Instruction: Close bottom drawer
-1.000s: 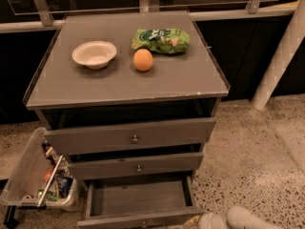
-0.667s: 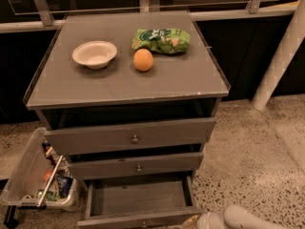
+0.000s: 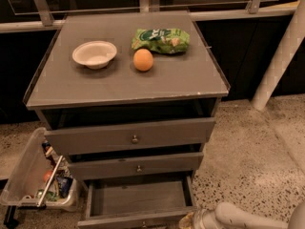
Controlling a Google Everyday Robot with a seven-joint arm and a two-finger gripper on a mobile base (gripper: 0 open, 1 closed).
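Note:
The bottom drawer (image 3: 138, 199) of the grey-brown cabinet (image 3: 128, 87) is pulled out and looks empty inside. Its front panel (image 3: 128, 220) sits at the bottom edge of the view and its knob is barely visible. The middle drawer (image 3: 137, 167) and the top drawer (image 3: 133, 138) stand slightly out. My gripper (image 3: 190, 221) is at the bottom edge, by the right end of the bottom drawer's front panel. The pale arm (image 3: 248, 218) comes in from the lower right.
On the cabinet top lie a white bowl (image 3: 94, 54), an orange (image 3: 143, 59) and a green snack bag (image 3: 161, 40). A clear plastic bin (image 3: 35, 175) with items stands left of the cabinet. A white post (image 3: 279, 56) stands at right. The floor is speckled.
The arm has shifted slightly left along the bottom edge. The drawers look the same.

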